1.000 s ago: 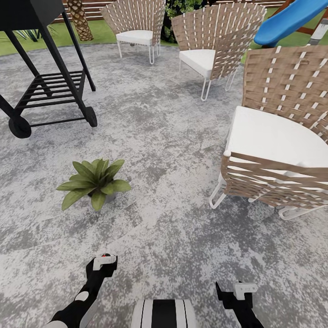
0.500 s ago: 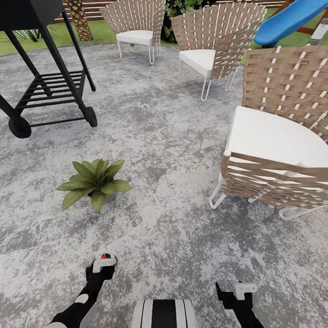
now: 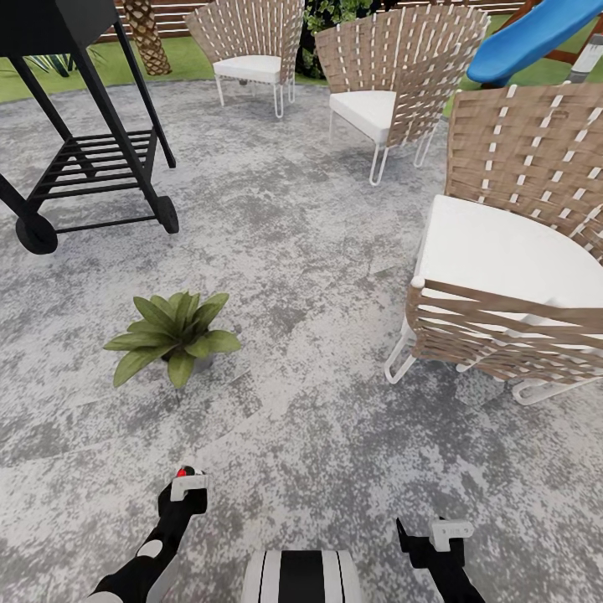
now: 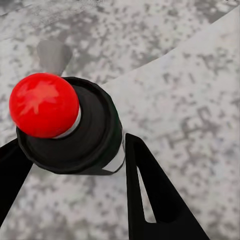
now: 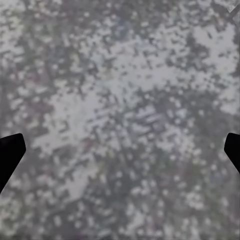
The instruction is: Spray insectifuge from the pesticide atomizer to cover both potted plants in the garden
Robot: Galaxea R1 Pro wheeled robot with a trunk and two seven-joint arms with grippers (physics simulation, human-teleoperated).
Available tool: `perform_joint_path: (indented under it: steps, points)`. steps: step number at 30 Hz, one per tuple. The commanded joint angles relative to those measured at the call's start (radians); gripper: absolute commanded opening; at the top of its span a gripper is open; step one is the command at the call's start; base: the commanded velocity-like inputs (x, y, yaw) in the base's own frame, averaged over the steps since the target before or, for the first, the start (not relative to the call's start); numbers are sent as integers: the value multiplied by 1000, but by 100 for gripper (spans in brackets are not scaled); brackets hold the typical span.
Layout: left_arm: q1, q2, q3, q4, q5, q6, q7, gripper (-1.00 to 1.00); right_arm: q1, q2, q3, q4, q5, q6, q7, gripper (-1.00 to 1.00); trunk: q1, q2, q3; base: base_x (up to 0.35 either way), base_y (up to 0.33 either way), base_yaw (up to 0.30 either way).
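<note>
My left gripper [image 4: 72,152] is shut on the pesticide atomizer [image 4: 75,135], a dark round bottle with a white stripe and a red knob on top, held low over the paved patio [image 3: 318,402]. From the head camera the left gripper [image 3: 186,487] sits near the lower edge with the atomizer's red top [image 3: 180,473] showing. One potted plant [image 3: 173,335], a low green rosette in a small grey pot, stands on the paving ahead of it and slightly left. The second plant is out of view. My right gripper [image 3: 435,536] hangs open and empty above the paving [image 5: 120,100].
A black grill [image 3: 79,142] on wheels stands at the far left. Three woven tan chairs ring the patio: one close on the right [image 3: 519,251], two farther back [image 3: 394,75] [image 3: 251,42]. A blue slide [image 3: 536,33] and lawn lie beyond.
The left gripper with the atomizer has turned and shifted slightly left and down. The plant, chairs and right arm stay put.
</note>
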Motion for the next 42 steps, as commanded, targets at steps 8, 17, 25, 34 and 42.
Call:
perform_joint_path:
  steps: [8, 17, 25, 34, 42]
  points:
    - [0, 0, 0, 1, 3, -4, 1, -100, 0, 0, 0, 0, 0, -3, -1, 100, 0, 0, -1, 0, 0, 0]
    - [0, 0, 0, 1, 3, -4, 1, -100, 0, 0, 0, 0, 1, -3, -1, 100, 0, 0, -1, 0, 0, 0]
    - [0, 0, 0, 1, 3, -4, 0, -100, 0, 0, 0, 0, 0, -3, 0, 100, -4, 2, 30, 0, 0, 0]
    - [0, 0, 0, 1, 3, -4, 1, -100, 0, 0, 0, 1, 0, -3, -1, 100, -8, 4, 65, 0, 0, 0]
    - [0, 0, 0, 1, 3, -4, 1, -100, 0, 0, 0, 0, 0, -3, -1, 100, -11, 6, 96, 0, 0, 0]
